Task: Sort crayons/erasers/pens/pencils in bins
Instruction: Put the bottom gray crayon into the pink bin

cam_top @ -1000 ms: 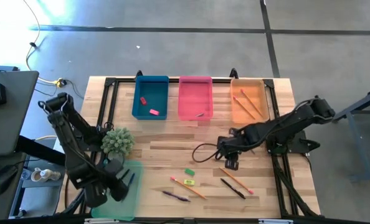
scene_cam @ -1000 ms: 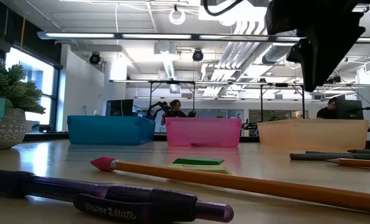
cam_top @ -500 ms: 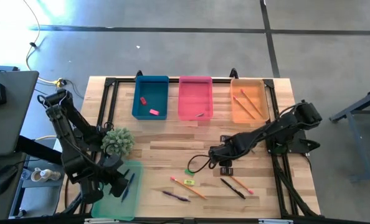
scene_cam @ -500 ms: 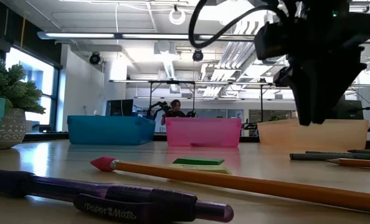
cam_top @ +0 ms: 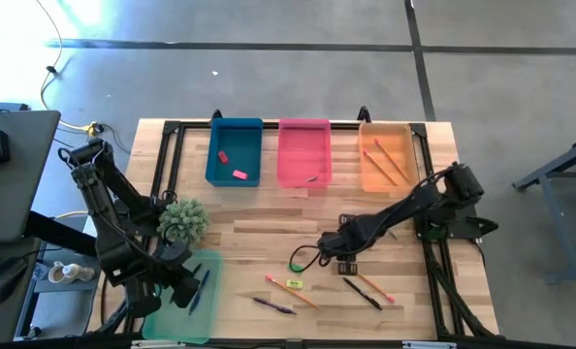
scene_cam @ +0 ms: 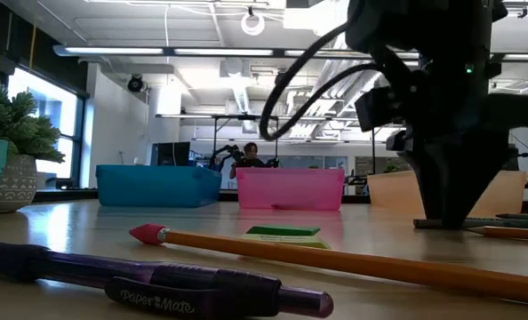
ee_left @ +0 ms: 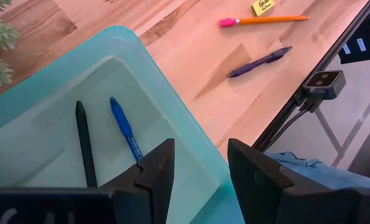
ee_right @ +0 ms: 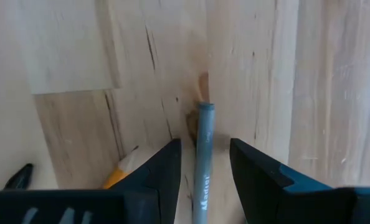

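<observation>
Right gripper (ee_right: 202, 168), jaws parted, straddles a slim grey pen (ee_right: 202, 158) lower-middle; left gripper (ee_left: 199, 165) hangs open, empty, over the mint plastic bin (ee_left: 172, 112).

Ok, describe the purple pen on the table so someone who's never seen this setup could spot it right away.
Start at the mint green bin at the table's front left corner, where the left gripper hovers. Just to its right on the bare wood lies the purple pen, in front of an orange pencil with a pink end. It is the only purple stick, and the loose pen nearest that bin.
</observation>
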